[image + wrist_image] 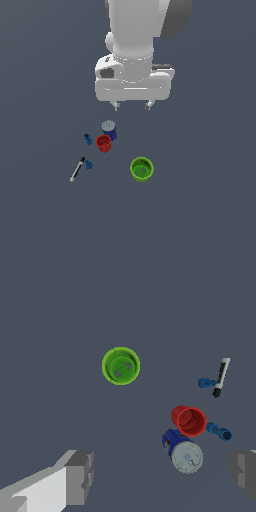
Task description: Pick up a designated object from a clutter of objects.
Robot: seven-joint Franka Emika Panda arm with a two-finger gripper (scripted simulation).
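Note:
My gripper point(132, 106) hangs open and empty, high above the clutter of objects; its fingers point(80, 476) frame the wrist view. Below it stand a blue grey-topped can point(109, 129) point(183, 451) and a red cup point(104, 143) point(189, 420), touching each other. The designated object point(89, 164) point(206, 383), a tiny dark-blue stubby piece, lies right beside the black-and-white marker point(77, 169) point(220, 377). A similar, longer blue piece point(88, 139) point(219, 431) lies next to the red cup. The green cup point(141, 168) point(120, 366) stands apart on the exterior view's right.
Everything rests on a plain dark grey floor point(200, 210). The white arm body point(135, 45) fills the upper middle of the exterior view.

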